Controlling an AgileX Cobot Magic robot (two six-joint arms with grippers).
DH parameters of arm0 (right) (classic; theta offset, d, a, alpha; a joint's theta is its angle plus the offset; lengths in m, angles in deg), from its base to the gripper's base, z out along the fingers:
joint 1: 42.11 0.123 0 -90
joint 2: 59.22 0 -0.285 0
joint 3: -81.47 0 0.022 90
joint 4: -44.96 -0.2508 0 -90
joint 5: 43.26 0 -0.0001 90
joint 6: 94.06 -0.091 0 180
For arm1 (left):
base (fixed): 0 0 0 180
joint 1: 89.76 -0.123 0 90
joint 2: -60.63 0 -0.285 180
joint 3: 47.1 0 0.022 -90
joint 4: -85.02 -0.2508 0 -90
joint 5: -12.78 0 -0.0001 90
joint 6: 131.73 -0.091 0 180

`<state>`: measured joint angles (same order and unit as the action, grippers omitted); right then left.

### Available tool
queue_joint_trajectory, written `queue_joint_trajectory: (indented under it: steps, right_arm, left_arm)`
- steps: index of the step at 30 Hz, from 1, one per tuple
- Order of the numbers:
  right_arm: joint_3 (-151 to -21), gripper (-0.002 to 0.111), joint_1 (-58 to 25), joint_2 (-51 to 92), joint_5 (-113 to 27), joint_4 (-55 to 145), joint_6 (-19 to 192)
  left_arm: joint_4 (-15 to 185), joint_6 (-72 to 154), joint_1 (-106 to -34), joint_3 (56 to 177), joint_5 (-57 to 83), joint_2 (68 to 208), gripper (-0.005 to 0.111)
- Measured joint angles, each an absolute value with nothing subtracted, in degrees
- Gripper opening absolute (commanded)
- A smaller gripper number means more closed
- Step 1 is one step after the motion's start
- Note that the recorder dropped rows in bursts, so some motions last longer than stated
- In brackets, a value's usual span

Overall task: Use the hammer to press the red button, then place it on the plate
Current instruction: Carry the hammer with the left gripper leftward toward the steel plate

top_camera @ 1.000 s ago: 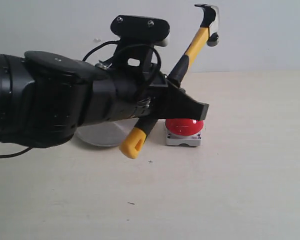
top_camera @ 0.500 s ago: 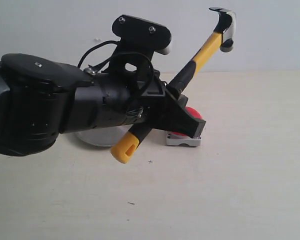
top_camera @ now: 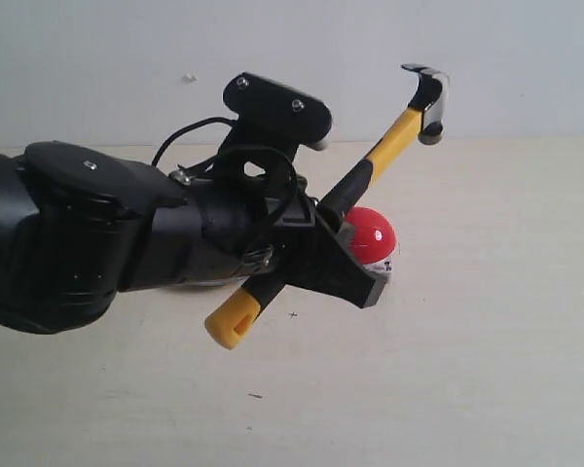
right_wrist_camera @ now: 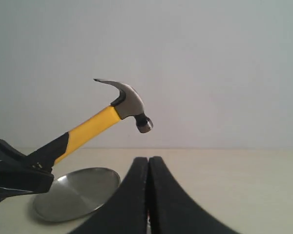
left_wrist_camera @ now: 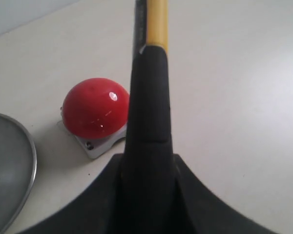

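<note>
My left gripper [top_camera: 329, 255] is shut on the black grip of the hammer [top_camera: 394, 146]. It holds the hammer slanted in the air, with the dark head [top_camera: 426, 95] high beyond the red button [top_camera: 372, 233] and the yellow looped end [top_camera: 229, 326] low. In the left wrist view the hammer handle [left_wrist_camera: 154, 73] runs out from the left gripper [left_wrist_camera: 149, 163], with the red button [left_wrist_camera: 94, 108] on its grey base just beside it and apart from it. The plate [left_wrist_camera: 27, 146] lies to the left of the button; the exterior view hides it behind my arm. My right gripper [right_wrist_camera: 149, 183] is shut on nothing.
The right wrist view shows the plate [right_wrist_camera: 78, 192] on the pale table, with the hammer head [right_wrist_camera: 129, 105] in the air above and beyond it. My bulky left arm [top_camera: 97, 243] fills the left half of the exterior view. A plain wall stands behind the table.
The left arm has turned and dropped a little. The hammer's head has swung right and lower, its yellow end has gone down and left, and the red dome is still partly covered.
</note>
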<state>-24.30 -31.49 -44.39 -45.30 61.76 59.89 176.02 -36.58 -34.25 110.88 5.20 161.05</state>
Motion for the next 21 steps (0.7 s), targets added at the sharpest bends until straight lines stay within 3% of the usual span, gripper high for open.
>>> queue_joint_trajectory:
  steps: [15,21]
  right_arm:
    - [-21.54,0.0,-31.49,-44.39,-40.0,61.16,50.89]
    - [-21.54,0.0,-31.49,-44.39,-29.89,61.16,45.42]
  left_arm:
    - [176.26,-36.58,-34.25,107.56,4.85,161.13,0.0]
    - [176.49,-36.7,-34.25,105.16,1.55,161.13,0.0]
